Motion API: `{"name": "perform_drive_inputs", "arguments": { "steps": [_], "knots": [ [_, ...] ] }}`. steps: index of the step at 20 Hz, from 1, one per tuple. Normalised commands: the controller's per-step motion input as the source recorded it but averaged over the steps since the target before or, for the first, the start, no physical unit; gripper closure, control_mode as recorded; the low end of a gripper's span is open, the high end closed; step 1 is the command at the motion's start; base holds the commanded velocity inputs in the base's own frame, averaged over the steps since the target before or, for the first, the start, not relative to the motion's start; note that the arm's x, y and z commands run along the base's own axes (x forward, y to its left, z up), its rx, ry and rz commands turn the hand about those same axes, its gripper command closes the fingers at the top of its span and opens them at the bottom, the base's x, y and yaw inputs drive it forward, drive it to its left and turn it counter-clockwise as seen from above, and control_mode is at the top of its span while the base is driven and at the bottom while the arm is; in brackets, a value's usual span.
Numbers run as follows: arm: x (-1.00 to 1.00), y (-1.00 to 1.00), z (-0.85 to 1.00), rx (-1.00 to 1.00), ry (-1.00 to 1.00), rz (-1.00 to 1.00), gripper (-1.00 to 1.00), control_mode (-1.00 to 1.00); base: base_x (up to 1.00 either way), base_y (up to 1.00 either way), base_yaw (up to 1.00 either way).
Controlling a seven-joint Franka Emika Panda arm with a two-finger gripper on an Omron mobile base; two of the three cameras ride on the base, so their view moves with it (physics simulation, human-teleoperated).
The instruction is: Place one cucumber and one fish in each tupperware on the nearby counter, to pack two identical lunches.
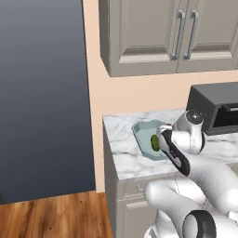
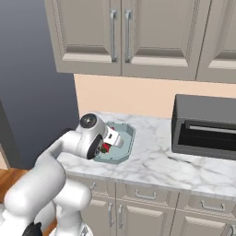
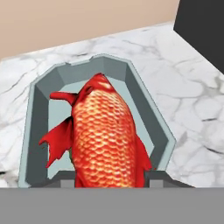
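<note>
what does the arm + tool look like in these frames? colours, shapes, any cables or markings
The arm is glossy white with rounded, tube-like links and bulbous joints. Dark rings and black caps sit at the joints; a round grey disc caps one joint in the right base view. A black panel runs along the wrist link. The tool shows two small dark grey, flat-topped tips in the hand view. No cables or printed markings are visible.

Beige cabinets (image 2: 122, 34) with metal handles hang on a peach wall (image 1: 139, 95) up beyond the jaws. A dark oven (image 2: 205, 124) sits to their right, wood floor (image 1: 56, 216) low to their left beside a blue-grey panel (image 1: 42, 97).
</note>
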Motion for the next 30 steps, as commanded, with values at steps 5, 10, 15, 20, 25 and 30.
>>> {"name": "perform_drive_inputs", "arguments": {
  "steps": [5,10,15,20,25,30],
  "knots": [
    [0.38,-0.06,-0.24,0.0,0.0,-0.01,1.0,-1.0,0.0,0.0,0.0],
    [0.3,-0.01,-0.26,0.0,0.0,0.0,1.0,-1.0,0.0,0.0,0.0],
    [0.38,-0.08,-0.24,0.0,0.0,-0.01,1.0,-1.0,0.0,0.0,0.0],
    [0.37,-0.08,-0.17,0.0,0.0,-0.01,-1.0,-1.0,0.0,0.0,0.0],
    [0.32,0.0,-0.04,0.0,0.02,-0.05,-1.0,-1.0,0.0,0.0,0.0],
    [0.5,0.0,-0.25,0.0,0.0,-0.04,-1.0,-1.0,0.0,0.0,0.0]
  ]
}}
